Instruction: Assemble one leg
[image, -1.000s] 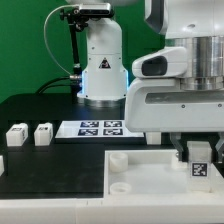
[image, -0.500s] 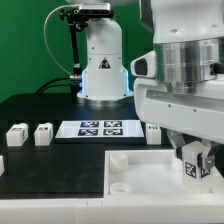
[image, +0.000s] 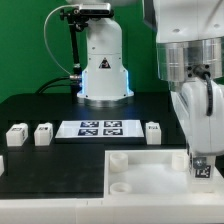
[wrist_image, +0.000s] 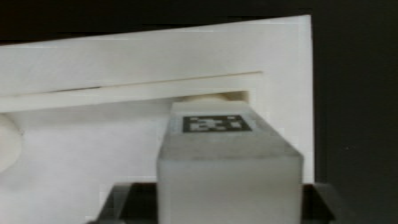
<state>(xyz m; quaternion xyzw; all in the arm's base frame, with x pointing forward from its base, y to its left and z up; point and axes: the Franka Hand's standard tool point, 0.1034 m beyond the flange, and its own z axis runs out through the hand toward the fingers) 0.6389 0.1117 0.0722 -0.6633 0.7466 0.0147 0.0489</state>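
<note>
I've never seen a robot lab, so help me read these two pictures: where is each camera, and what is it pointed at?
Exterior view: off the arm, level with the table, facing the arm's base; shows the arm, loose legs and the tray.
Wrist view: on the wrist, looking down along the gripper at the held leg over the tray.
Shared: the held leg, the gripper and the tray.

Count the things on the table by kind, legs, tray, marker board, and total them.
Legs: 5, three at the exterior view's left, one by the board, one in the gripper.
Tray: 1
Marker board: 1
Total: 7
</note>
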